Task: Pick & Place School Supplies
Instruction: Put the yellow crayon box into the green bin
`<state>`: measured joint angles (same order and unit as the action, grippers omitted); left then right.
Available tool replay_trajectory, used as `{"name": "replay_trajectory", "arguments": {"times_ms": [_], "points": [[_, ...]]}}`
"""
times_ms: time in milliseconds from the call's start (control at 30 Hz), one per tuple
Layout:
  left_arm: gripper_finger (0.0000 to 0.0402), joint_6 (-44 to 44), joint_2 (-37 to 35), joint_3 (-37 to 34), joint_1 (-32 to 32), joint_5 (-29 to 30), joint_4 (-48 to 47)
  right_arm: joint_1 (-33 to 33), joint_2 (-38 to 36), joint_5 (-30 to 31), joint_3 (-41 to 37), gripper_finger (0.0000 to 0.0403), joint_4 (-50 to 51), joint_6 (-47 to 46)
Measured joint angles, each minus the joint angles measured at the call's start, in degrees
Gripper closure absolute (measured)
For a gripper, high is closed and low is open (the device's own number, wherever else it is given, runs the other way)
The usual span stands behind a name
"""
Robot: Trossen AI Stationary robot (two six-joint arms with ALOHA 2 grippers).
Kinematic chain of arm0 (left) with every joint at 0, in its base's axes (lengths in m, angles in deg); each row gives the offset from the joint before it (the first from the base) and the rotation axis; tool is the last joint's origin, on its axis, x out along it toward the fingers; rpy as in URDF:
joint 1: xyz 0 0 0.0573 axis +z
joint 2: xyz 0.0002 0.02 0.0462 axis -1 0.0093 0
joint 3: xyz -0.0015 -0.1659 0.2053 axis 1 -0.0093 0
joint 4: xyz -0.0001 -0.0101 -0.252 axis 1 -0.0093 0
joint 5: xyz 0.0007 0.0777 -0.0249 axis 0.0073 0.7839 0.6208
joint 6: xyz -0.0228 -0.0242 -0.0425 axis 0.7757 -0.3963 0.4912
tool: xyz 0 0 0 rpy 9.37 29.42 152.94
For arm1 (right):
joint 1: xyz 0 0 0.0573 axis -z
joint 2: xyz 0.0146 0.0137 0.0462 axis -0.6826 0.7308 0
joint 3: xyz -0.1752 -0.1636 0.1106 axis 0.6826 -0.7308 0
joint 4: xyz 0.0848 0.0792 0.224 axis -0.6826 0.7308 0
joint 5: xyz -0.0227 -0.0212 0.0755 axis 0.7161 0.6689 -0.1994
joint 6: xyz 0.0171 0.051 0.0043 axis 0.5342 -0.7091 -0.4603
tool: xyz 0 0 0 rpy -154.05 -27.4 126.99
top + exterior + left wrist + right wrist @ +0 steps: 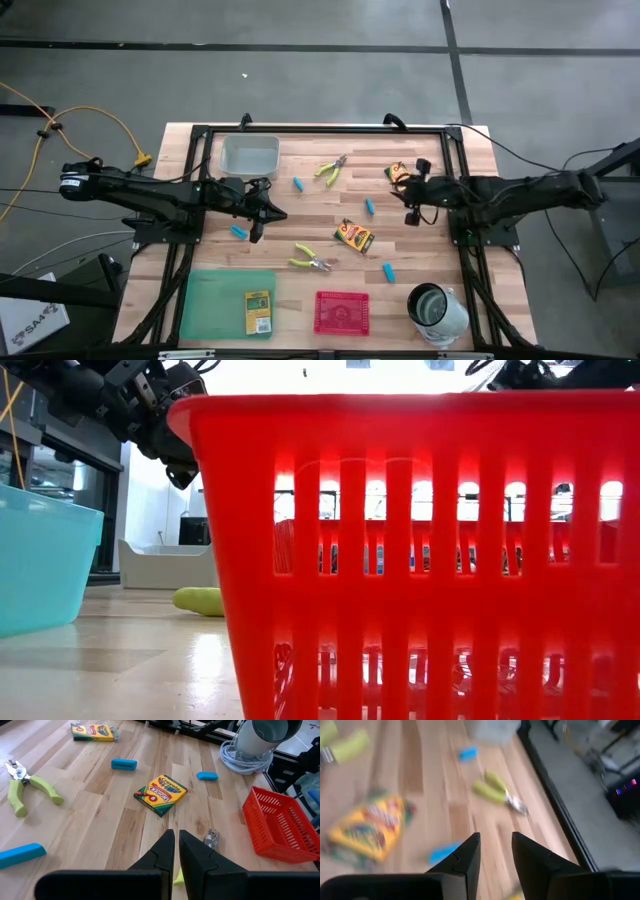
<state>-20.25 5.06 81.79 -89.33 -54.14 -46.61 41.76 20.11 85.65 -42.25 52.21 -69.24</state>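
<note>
Over the wooden worktop (300, 215), the left pincer (256, 210), its tips together and empty, hovers beside a blue piece (239, 232). One crayon box (258, 311) already lies in the green tray (205, 305); another (354, 236) waits mid-worktop. The right pincer (412, 203), tips apart, is moving away from a third box (401, 173), towards the front of the worktop.

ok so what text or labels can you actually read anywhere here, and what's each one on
"Crayola" and the number "8": on the front of the crayon box lying mid-table, in the left wrist view.
Second crayon box farther off: printed front, too small to read.
Crayon box in the green tray: print too small to read.
Crayon box in the right wrist view: blurred, unreadable.
</note>
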Motion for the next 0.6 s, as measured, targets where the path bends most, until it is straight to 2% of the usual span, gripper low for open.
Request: {"name": "replay_trajectory", "arguments": {"times_ms": [100,200,333,600], "points": [[0.0377,0.0,0.0,0.0,0.0,0.0,0.0,-0.64,3.11,2.75,1.03,0.0298,7.68,1.52],[0.0377,0.02,0.0,0.0,0.0,0.0,0.0,-1.21,5.84,3.45,0.31,0.0298,11.87,7.21],[0.0377,0.02,0.0,0.0,0.0,0.0,0.0,-1.73,8.62,3.55,-1.32,0.0298,12.53,13.0],[0.0377,0.02,0.0,0.0,0.0,0.0,-0.02,-1.73,12.04,3.45,-3.74,0.0298,13.56,13.51]]}}
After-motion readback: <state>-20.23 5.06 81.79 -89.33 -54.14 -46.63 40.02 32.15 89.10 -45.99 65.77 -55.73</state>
